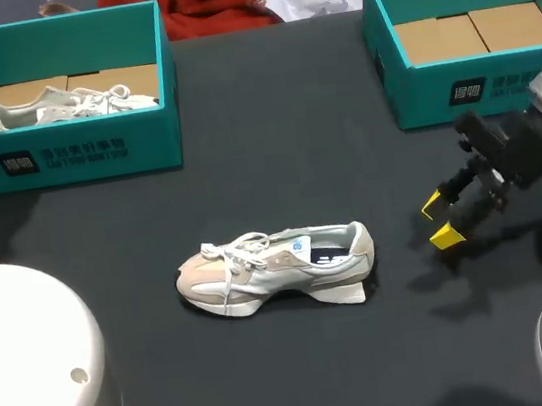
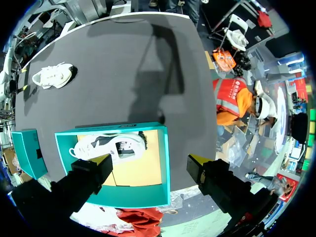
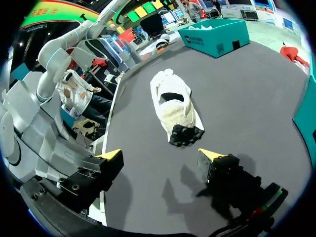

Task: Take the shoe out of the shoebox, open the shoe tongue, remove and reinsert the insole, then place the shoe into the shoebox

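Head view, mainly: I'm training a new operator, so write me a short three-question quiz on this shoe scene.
1. True or false: the right gripper is shut on the shoe on the table.
2. Which shoebox holds a shoe? A) left shoebox B) right shoebox C) both
3. Which gripper hangs above a shoebox, and is it open or shut?
Key: 1 false, it is open, apart from the shoe. 2 A, the second shoe lies there. 3 the left gripper, open.

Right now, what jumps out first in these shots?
A beige shoe lies in the middle of the table, with the right gripper open just off its heel. A second shoe sits in the left box, the left gripper open above it.
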